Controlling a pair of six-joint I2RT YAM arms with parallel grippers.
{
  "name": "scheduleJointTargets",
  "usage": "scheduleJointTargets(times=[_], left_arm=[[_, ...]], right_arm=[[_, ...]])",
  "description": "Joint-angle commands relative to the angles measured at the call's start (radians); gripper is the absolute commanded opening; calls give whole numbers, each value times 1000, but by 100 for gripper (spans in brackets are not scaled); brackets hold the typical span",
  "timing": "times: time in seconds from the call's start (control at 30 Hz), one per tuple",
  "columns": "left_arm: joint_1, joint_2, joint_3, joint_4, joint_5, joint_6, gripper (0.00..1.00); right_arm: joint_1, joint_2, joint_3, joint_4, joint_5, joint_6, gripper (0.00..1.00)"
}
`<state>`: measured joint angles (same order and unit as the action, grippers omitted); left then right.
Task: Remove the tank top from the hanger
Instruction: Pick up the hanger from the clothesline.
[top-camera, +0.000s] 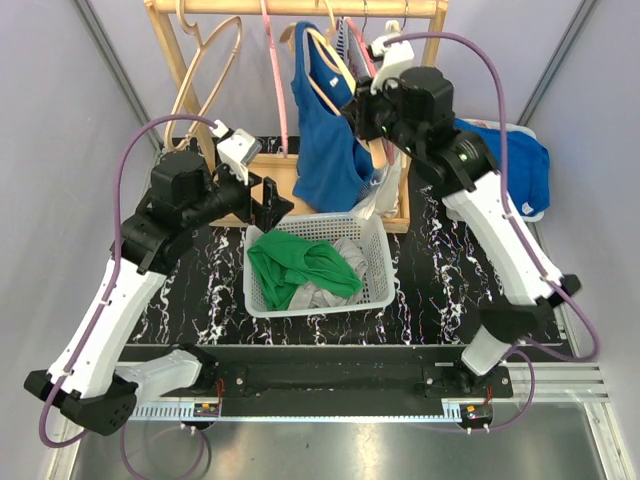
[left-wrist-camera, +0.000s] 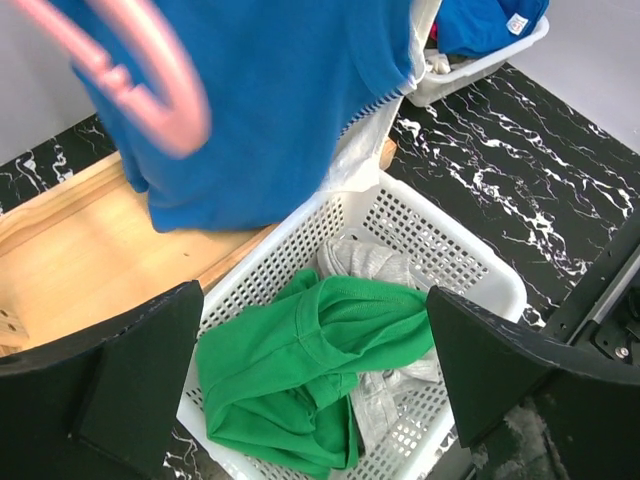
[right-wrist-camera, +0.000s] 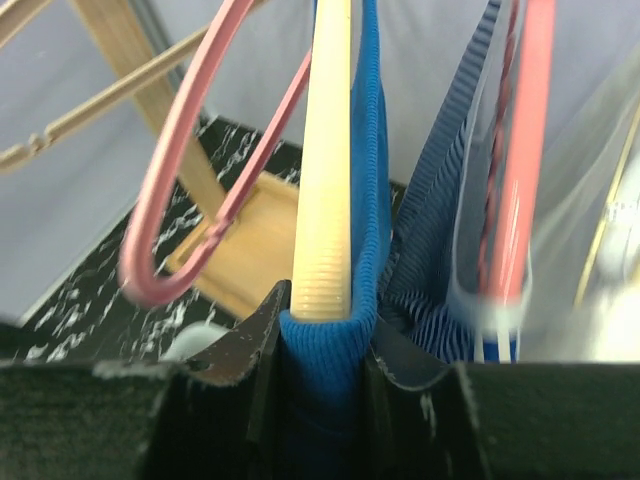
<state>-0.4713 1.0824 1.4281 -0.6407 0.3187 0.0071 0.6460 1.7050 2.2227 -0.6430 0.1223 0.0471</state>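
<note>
A blue tank top (top-camera: 325, 150) hangs on a cream hanger (top-camera: 337, 68) from the wooden rack at the back. My right gripper (top-camera: 362, 112) is up at the hanger's right shoulder. In the right wrist view its jaws (right-wrist-camera: 322, 340) are shut on the tank top's ribbed blue strap (right-wrist-camera: 372, 170), which wraps the tip of the hanger's arm (right-wrist-camera: 327, 170). My left gripper (top-camera: 270, 203) hovers open over the basket's back left corner, apart from the tank top. Its black fingers (left-wrist-camera: 110, 390) stand wide with nothing between them, and the blue cloth (left-wrist-camera: 270, 100) hangs just beyond.
Under the tank top sits a white mesh basket (top-camera: 320, 300) holding a green garment (top-camera: 305, 265) and a grey one (top-camera: 350, 250). The rack (top-camera: 300, 8) also carries a pink hanger (top-camera: 272, 70), a bare wooden hanger (top-camera: 205, 70) and a striped garment (right-wrist-camera: 440, 200). A bin of blue clothes (top-camera: 520, 165) lies back right.
</note>
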Motion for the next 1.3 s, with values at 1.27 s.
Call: scheduleJointTargets(times=[1.27], left_arm=[[-29, -93, -93, 0, -27, 30, 99]], right_arm=[[27, -438, -319, -340, -576, -107, 4]])
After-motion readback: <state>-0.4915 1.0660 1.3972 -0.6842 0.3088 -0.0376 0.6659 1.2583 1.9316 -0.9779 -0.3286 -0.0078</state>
